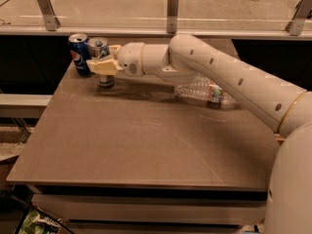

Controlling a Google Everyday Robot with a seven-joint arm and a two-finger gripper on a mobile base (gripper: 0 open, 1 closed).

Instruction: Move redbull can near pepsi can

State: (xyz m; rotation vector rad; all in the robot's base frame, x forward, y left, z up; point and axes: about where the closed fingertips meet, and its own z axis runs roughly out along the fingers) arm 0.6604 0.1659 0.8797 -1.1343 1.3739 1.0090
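**Camera view: redbull can set beside the pepsi can, pincer opening to release it**

The redbull can (98,48) stands upright just beside the pepsi can (78,55). Whether their sides touch or a sliver of gap remains cannot be told. Its base appears to rest on the table (146,150), so the placement the task asks for looks essentially made.

The gripper (100,66) reaches in from the side away from the pepsi can, its yellow fingers opening across the redbull can's middle. Opening at mid-height probably keeps the slim, tall can from tipping as it is released. Coming in from the far side also leaves the pepsi can undisturbed.

A clear plastic bottle (202,90) lies on its side well apart from the pepsi can, beyond the arm (219,72), out of the way of a straight retreat.
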